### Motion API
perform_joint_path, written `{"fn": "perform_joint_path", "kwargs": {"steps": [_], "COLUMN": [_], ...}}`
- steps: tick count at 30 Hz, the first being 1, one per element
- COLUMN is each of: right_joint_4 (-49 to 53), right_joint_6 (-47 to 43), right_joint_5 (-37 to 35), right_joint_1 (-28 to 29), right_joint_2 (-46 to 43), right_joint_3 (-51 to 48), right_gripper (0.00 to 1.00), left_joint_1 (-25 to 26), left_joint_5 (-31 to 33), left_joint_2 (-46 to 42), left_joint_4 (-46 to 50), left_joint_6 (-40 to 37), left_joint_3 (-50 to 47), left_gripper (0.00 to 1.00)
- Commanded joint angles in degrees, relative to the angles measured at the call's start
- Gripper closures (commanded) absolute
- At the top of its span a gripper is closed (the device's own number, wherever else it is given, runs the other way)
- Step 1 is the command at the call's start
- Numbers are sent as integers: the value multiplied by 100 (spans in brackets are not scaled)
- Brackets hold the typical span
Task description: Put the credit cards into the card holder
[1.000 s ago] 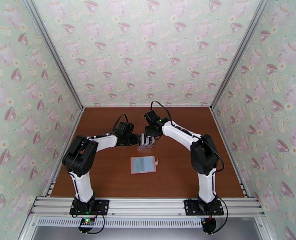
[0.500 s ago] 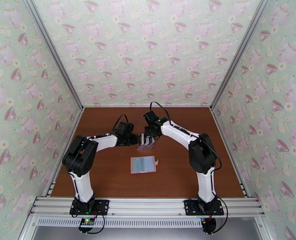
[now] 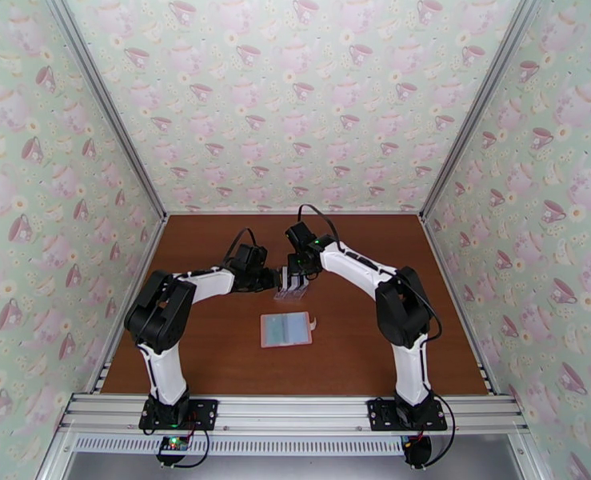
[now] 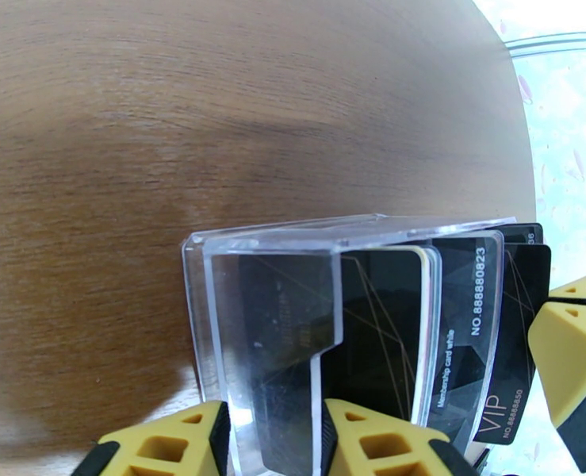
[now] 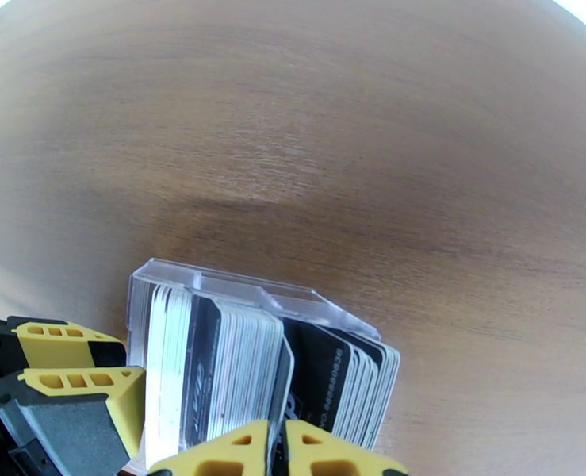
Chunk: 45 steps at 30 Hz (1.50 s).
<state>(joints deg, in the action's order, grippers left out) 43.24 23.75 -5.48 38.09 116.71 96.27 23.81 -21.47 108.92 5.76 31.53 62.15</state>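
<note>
Top external view: I see the card holder (image 3: 285,330) lying open on the table (image 3: 207,354), apart from the clear rack (image 3: 292,294). Left wrist view: the left gripper (image 4: 273,422) clamps one wall of the clear rack. Right wrist view: the credit cards (image 5: 237,362) stand in the rack. The right gripper (image 5: 281,442) is narrow over a card edge, and I cannot tell whether it grips.

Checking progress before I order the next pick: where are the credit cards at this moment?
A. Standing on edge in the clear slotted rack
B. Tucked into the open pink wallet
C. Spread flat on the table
A. The credit cards stand packed on edge inside the clear rack, while the card holder lies open on the table apart from it, nearer the arm bases.
</note>
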Motion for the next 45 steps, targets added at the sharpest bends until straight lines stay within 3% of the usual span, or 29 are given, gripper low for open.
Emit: {"fn": "perform_joint_path", "kwargs": {"steps": [1, 15, 26, 38, 45], "right_joint_4": [114, 129, 182, 210, 202], "right_joint_6": [45, 104, 180, 244, 277], "right_joint_5": [96, 8, -42, -142, -139], "right_joint_1": [55, 93, 88, 103, 123], "right_joint_2": [90, -67, -228, -359, -409], "right_joint_3": [-79, -188, -229, -269, -266], "right_gripper": [87, 90, 85, 88, 96], "left_joint_1": [-51, -60, -61, -56, -62], "left_joint_5": [24, 23, 9, 6, 3], "left_joint_2": [140, 121, 103, 86, 82], "left_joint_4": [217, 222, 220, 214, 214], "left_joint_6": [11, 9, 20, 19, 17], "left_joint_3": [51, 41, 41, 32, 33], "left_gripper": [63, 63, 63, 63, 63]}}
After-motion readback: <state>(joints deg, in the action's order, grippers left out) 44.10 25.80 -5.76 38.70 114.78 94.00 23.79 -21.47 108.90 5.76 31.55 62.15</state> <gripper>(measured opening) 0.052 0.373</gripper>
